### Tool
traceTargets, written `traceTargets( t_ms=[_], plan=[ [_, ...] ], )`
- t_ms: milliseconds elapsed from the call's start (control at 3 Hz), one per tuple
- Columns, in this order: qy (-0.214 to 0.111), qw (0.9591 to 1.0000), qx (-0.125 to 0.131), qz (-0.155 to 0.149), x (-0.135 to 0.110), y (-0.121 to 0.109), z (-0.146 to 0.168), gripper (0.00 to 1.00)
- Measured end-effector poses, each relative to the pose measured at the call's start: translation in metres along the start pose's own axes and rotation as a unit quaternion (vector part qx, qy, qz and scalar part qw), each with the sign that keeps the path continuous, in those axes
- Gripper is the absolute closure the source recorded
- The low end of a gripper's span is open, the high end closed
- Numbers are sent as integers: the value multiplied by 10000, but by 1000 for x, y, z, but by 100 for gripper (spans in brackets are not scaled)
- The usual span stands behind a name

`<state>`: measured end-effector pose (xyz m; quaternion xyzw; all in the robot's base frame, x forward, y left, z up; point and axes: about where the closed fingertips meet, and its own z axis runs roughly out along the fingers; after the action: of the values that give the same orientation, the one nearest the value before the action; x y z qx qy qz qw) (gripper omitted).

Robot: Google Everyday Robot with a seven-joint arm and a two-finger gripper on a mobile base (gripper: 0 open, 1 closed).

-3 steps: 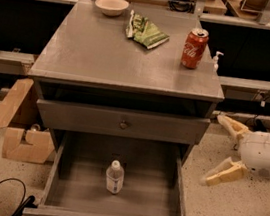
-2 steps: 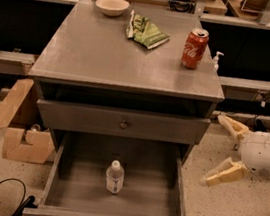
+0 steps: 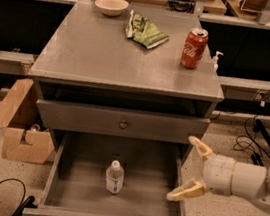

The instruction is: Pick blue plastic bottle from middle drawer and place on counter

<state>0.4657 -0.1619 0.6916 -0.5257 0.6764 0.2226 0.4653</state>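
- Far left on the floor there's a torn cardboard box (image 3: 21, 123) and a loop of black cable (image 3: 3, 196). Both sit outside the cabinet, so they don't matter here.
- On the counter (image 3: 106, 60), a bowl (image 3: 111, 5) and a green snack bag (image 3: 145, 30) sit along the back edge. That leaves the front half bare, which looks like the obvious drop spot.
- The blue plastic bottle (image 3: 114, 177) stands upright, cap up, about mid-floor in the middle drawer (image 3: 54, 168). It's apart from every wall and nothing is touching it.
- The drawer is pulled right out, I'd guess so the arm can get in from above or the front. The shut drawer front with a brass knob (image 3: 122, 124) above it hangs over the back part.
- A red Coke can (image 3: 194, 48) stands near the counter's right rear, with a little white pump bottle (image 3: 216, 59) just past that edge. Best not to set the bottle down over there.
- The gripper (image 3: 180, 168) hangs just outside the drawer's right wall at about drawer height. Its fingers are spread wide, pointing left toward the bottle, and holding nothing.
- It's well apart from the bottle, so my read is the reach-in hasn't started. That wide spread makes sense for straddling an upright bottle from the side.
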Motion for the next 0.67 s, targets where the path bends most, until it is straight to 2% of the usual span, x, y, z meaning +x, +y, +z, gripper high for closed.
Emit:
traceTargets(
  t_ms=[333, 667],
  plan=[
    [-414, 9991, -99, 61, 40, 22, 61, 0],
    [-768, 9966, -240, 171, 68, 33, 119, 0]
  ],
)
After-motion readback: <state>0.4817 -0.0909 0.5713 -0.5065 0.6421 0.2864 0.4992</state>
